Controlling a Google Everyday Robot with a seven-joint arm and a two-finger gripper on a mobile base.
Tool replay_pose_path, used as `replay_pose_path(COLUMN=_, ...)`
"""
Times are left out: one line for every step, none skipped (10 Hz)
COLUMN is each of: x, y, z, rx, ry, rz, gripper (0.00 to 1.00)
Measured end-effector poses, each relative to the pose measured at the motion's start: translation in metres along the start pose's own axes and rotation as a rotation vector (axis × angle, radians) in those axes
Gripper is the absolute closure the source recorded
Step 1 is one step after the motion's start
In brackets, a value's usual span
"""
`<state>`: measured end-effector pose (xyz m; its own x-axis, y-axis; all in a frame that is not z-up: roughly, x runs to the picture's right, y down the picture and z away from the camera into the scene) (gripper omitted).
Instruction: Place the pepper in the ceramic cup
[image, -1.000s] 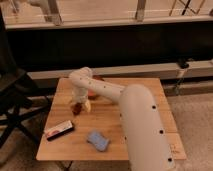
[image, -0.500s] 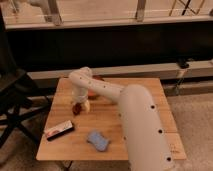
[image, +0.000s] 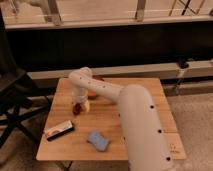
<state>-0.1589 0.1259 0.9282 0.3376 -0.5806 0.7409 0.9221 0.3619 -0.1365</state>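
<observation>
No readable text, labels or signs

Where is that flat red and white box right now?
The box lies on the wooden table near its front left corner, left of the blue sponge and in front of the tool.

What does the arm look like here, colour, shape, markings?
The arm is a thick, rounded, off-white shell with smooth tube-like links and a bulbous elbow joint, with a few small dark dots along its lower side. No cables show. The gripper sits low over the wooden table, left of centre.
</observation>
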Motion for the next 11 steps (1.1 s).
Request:
replay_pose_path(x=0.000, y=0.000, z=0.000, rx=0.001, ry=0.000, rz=0.000, gripper=0.73)
replay_pose_path(x=0.000, y=0.000, z=0.000, rx=0.000, ry=0.000, rz=0.000, gripper=0.79)
replay_pose_path(x=0.000, y=0.000, z=-0.001, rx=0.001, ry=0.000, rz=0.000, gripper=0.92)
replay_pose_path(x=0.000, y=0.000, z=-0.001, rx=0.001, ry=0.000, rz=0.000, gripper=0.96)
replay_pose_path(x=0.000, y=0.000, z=-0.001, rx=0.000, ry=0.000, rz=0.001, gripper=0.97)
replay_pose_path(x=0.000, y=0.000, z=-0.001, rx=0.000, ry=0.000, rz=0.001, gripper=0.97)
replay_pose_path(x=0.001, y=0.000, z=-0.005, rx=0.003, ry=0.003, rz=0.004, gripper=0.97)
replay_pose_path(x=0.005, y=0.003, z=-0.016, rx=0.004, ry=0.008, rz=0.013, gripper=0.97)
replay_pose_path(x=0.009, y=0.009, z=-0.033, rx=0.003, ry=0.012, rz=0.024, gripper=0.97)
replay_pose_path(x=0.013, y=0.012, z=-0.050, rx=0.005, ry=0.018, rz=0.031, gripper=0.97)
replay_pose_path(x=0.017, y=0.015, z=-0.067, rx=0.007, ry=0.023, rz=0.036, gripper=0.97)
